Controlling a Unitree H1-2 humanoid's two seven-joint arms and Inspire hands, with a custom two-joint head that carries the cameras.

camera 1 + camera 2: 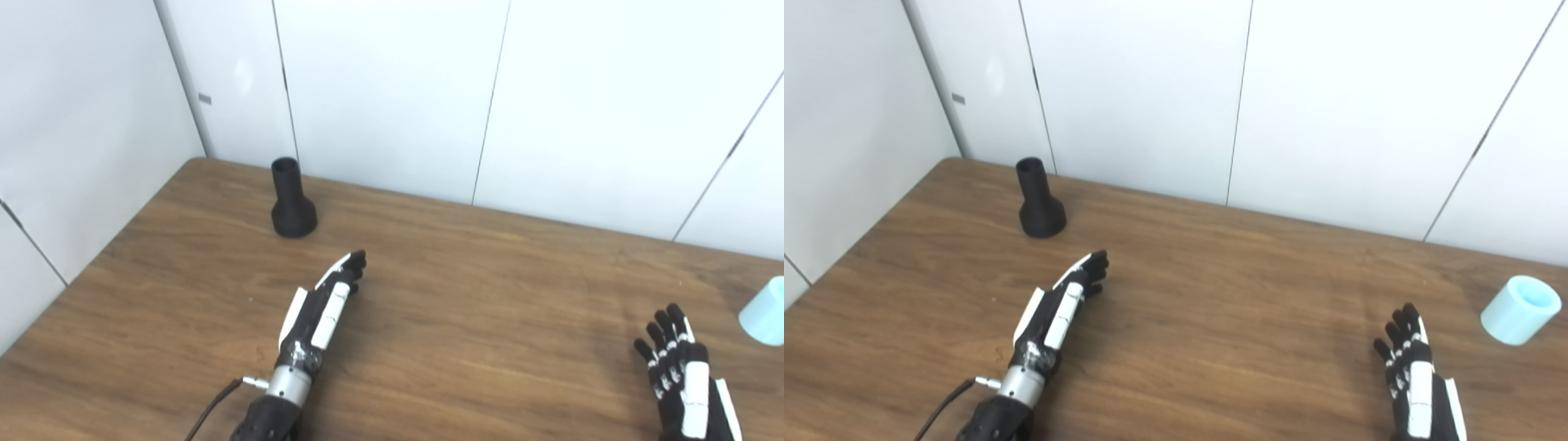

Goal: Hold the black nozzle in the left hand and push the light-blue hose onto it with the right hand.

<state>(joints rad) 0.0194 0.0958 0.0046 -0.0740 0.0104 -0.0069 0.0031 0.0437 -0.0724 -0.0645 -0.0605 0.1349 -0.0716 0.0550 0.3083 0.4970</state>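
Note:
A black nozzle [292, 201] stands upright on its wide base near the table's back left corner. My left hand [326, 302] hovers over the table in front of it and a little to its right, open, fingers stretched past its right side, holding nothing. The light-blue hose piece [1519, 309], a short tube with its opening turned up and away, rests at the table's right side. My right hand [1412, 365] is low at the front right, open and holding nothing, to the left of and nearer than the hose.
The wooden table [465, 318] meets white wall panels [392, 92] along its back and left edges. A thin cable [211, 407] trails from the left wrist.

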